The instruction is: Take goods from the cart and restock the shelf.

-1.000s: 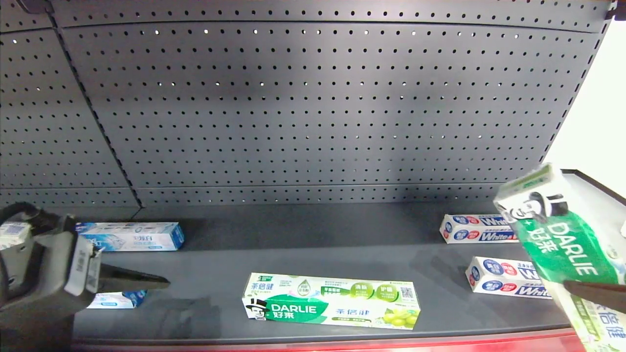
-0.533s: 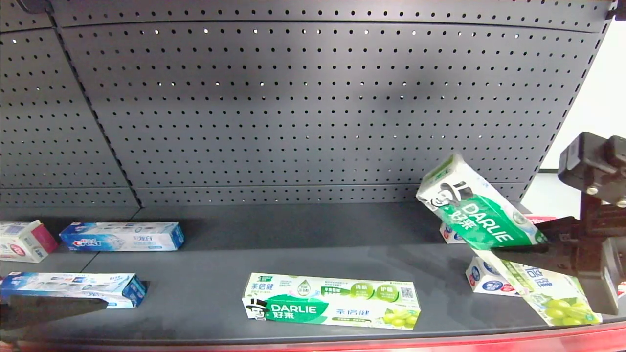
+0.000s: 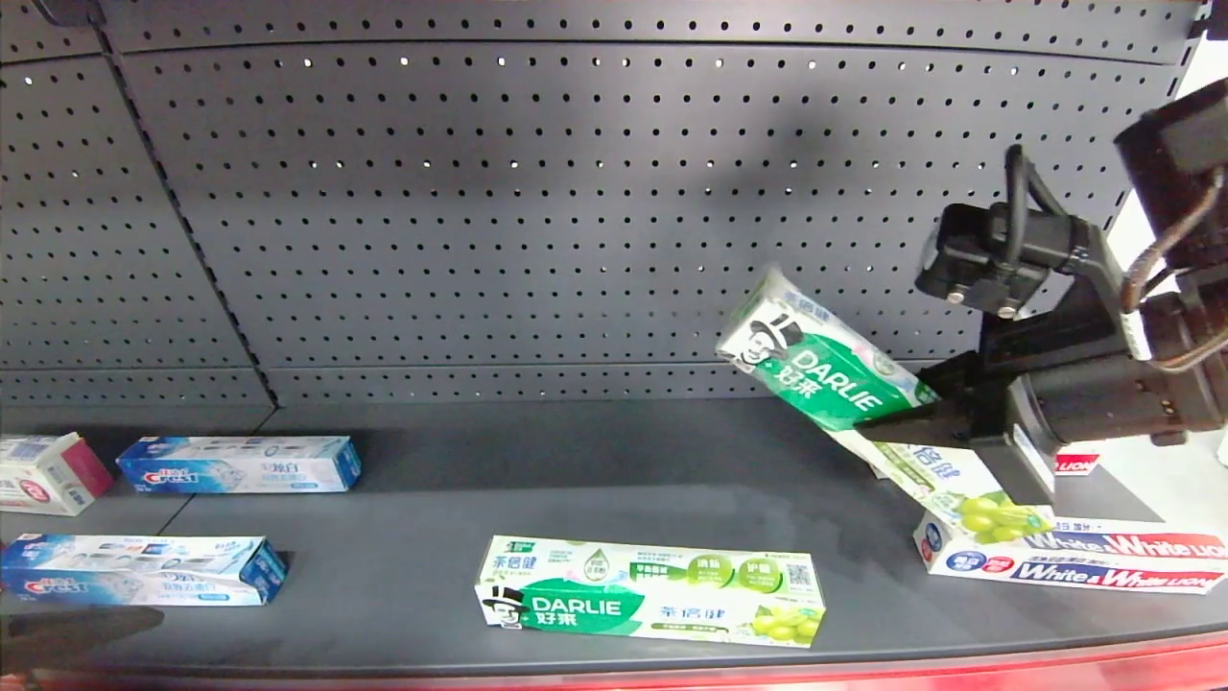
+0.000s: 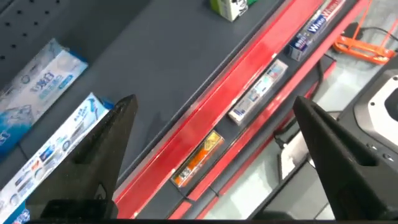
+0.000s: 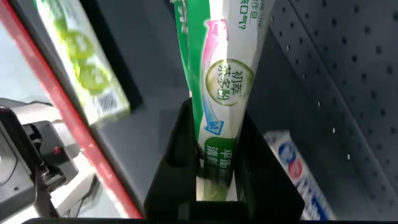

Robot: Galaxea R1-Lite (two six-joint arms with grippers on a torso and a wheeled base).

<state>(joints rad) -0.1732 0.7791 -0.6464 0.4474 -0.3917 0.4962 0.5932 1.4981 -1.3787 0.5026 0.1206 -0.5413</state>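
Observation:
My right gripper point(image 3: 935, 430) is shut on a green and white toothpaste box point(image 3: 833, 381), holding it tilted in the air over the right part of the grey shelf point(image 3: 576, 499). The same box point(image 5: 224, 93) runs up between the black fingers point(image 5: 177, 168) in the right wrist view. A second green toothpaste box point(image 3: 649, 590) lies flat at the shelf's front middle; it also shows as the box point(image 5: 84, 62) lying on the shelf. My left gripper point(image 4: 211, 155) is open above the shelf's red front edge point(image 4: 242, 81), nothing between its fingers.
Blue toothpaste boxes point(image 3: 240, 464) point(image 3: 139, 569) and a white-red box point(image 3: 48, 472) lie on the left of the shelf. White and blue boxes point(image 3: 1074, 557) lie at the right under the held box. The perforated back panel point(image 3: 576, 211) stands behind.
My right arm has carried the green box leftward and up, farther over the shelf. The left gripper has moved away from the shelf's left end, uncovering the blue boxes.

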